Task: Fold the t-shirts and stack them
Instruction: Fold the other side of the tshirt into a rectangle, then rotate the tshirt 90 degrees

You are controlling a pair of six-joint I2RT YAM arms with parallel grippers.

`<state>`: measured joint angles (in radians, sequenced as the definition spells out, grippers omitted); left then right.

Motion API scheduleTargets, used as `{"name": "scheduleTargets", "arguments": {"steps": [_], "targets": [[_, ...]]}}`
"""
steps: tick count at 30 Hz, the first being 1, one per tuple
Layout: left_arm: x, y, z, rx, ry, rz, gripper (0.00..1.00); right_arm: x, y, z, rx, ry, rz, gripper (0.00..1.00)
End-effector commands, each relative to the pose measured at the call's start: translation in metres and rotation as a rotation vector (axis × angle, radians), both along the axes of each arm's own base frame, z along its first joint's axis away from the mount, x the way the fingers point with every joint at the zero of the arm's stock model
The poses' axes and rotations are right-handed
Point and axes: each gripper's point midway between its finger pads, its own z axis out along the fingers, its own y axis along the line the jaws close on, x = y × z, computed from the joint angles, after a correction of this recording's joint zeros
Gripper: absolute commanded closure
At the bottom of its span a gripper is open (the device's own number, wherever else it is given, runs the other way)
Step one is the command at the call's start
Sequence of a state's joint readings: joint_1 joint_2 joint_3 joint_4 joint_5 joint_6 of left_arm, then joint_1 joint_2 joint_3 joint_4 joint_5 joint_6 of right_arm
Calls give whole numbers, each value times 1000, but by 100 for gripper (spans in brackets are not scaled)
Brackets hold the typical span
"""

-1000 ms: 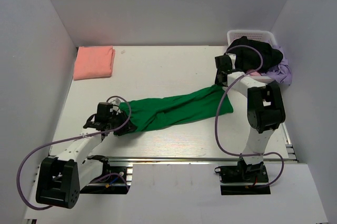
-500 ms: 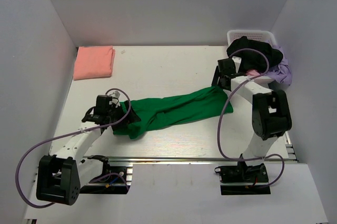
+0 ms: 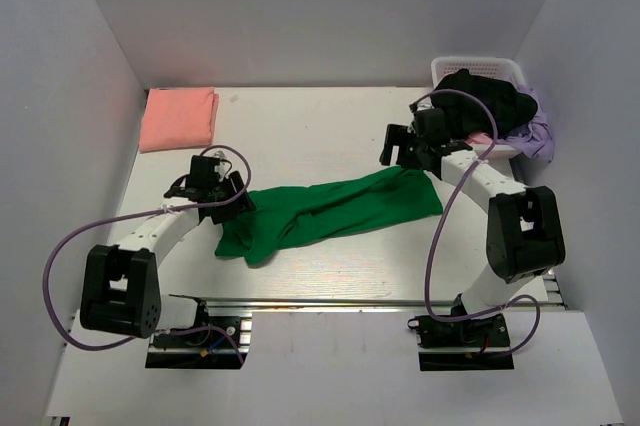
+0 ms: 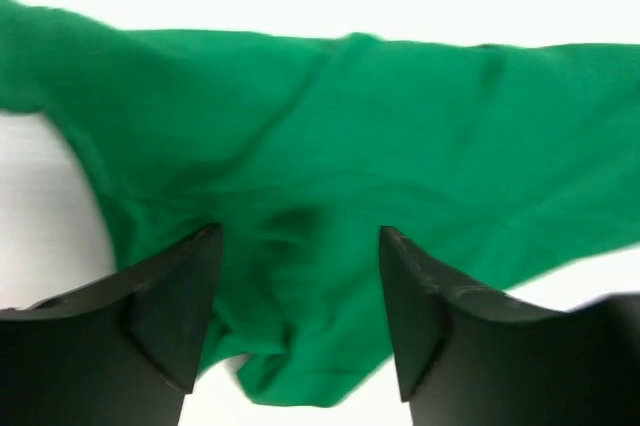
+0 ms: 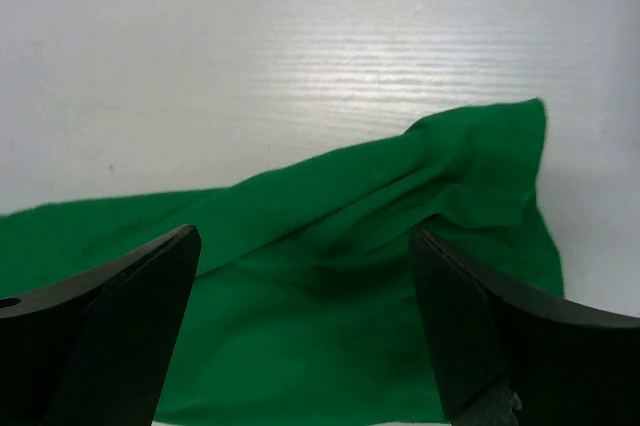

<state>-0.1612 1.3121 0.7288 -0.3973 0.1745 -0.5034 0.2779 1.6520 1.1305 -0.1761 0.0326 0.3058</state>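
The green t-shirt (image 3: 330, 211) lies rumpled in a long band across the middle of the table. It also fills the left wrist view (image 4: 330, 136) and lies low in the right wrist view (image 5: 330, 266). My left gripper (image 3: 238, 203) hovers over the shirt's left end, open (image 4: 298, 236), with cloth below the fingers and none pinched. My right gripper (image 3: 393, 149) stands just beyond the shirt's right end, open (image 5: 302, 236) and holding nothing. The salmon-pink t-shirt (image 3: 178, 118) lies folded at the far left corner.
A white basket (image 3: 478, 68) at the far right holds dark clothes (image 3: 480, 96), and a purple cloth (image 3: 535, 134) hangs over its side. White walls close in the table on three sides. A metal rail (image 3: 380, 302) runs along the near edge.
Both grippers have opened near the green t-shirt's ends. The left one has moved toward the back, the right one to the left. The shirt now lies slack.
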Motion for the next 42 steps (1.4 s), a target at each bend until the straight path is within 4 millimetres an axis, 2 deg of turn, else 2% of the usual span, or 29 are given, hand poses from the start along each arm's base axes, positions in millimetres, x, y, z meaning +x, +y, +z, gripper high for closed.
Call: {"name": "scheduleTargets", "arguments": {"steps": [1, 3, 4, 10, 17, 18, 20, 21, 22, 23, 24, 25, 26, 27, 28, 29, 30, 31, 32, 33, 34, 35, 36, 37, 38, 39, 40, 41, 42], "targets": [[3, 18, 1, 103, -2, 39, 31, -12, 17, -11, 48, 23, 96, 10], [4, 18, -5, 104, 3, 38, 31, -15, 20, -14, 55, 27, 109, 10], [10, 15, -2, 89, -23, 33, 31, -21, 19, -23, 59, 50, 112, 10], [14, 15, -26, 105, 26, 23, 35, -31, 25, -54, 92, 110, 125, 10], [40, 35, -48, 183, 91, 104, 41, -42, -3, -96, -13, 220, 6, 10], [53, 35, -43, 188, 75, 110, 41, -51, -6, -100, -20, 238, 4, 10], [62, 38, -63, 216, 123, 117, 41, -67, -11, -109, -21, 282, -12, 10], [81, 40, -58, 237, 103, 134, 42, -81, -12, -110, -13, 295, -9, 10], [86, 42, -82, 262, 159, 135, 42, -90, -10, -112, -5, 311, -2, 10], [95, 45, -90, 289, 181, 131, 44, -96, -4, -99, 26, 287, 19, 10], [129, 48, -78, 323, 143, 159, 44, -119, -5, -104, 38, 316, 36, 10], [146, 49, -82, 343, 145, 151, 44, -129, 6, -102, 70, 315, 78, 10], [153, 49, -117, 372, 213, 115, 44, -142, 18, -101, 86, 316, 133, 10], [202, 36, -94, 330, 132, 98, 44, -178, 40, -100, 162, 360, 276, 10], [224, 27, -97, 302, 104, 67, 44, -197, 55, -99, 168, 382, 369, 10], [270, 14, -70, 270, -15, 16, 44, -213, 65, -96, 177, 384, 486, 10], [280, -6, -103, 185, 8, -57, 44, -235, 68, -97, 173, 445, 537, 10], [295, -24, -104, 140, -31, -104, 42, -258, 82, -97, 148, 466, 644, 10], [327, -45, -77, 93, -145, -147, 39, -268, 84, -100, 120, 467, 733, 10], [334, -62, -96, 16, -162, -206, 33, -286, 90, -96, 146, 515, 808, 10], [348, -79, -83, -33, -235, -239, 29, -304, 101, -99, 121, 545, 899, 10], [349, -97, -77, -136, -263, -269, 25, -311, 100, -100, 86, 538, 990, 10], [365, -114, -58, -196, -385, -286, 20, -309, 116, -86, 91, 492, 1065, 17], [367, -118, -63, -236, -404, -275, 18, -312, 122, -83, 88, 459, 1140, 22], [368, -136, -67, -278, -418, -269, 16, -323, 131, -74, 115, 454, 1213, 16], [374, -143, -65, -286, -448, -263, 13, -318, 151, -52, 167, 389, 1278, 10], [386, -153, -45, -303, -517, -272, 12, -317, 164, -36, 220, 325, 1319, 10], [388, -154, -61, -324, -510, -256, 10, -321, 173, -24, 242, 276, 1355, 10], [387, -164, -62, -337, -521, -256, 8, -321, 179, -16, 259, 240, 1384, 10]]}}
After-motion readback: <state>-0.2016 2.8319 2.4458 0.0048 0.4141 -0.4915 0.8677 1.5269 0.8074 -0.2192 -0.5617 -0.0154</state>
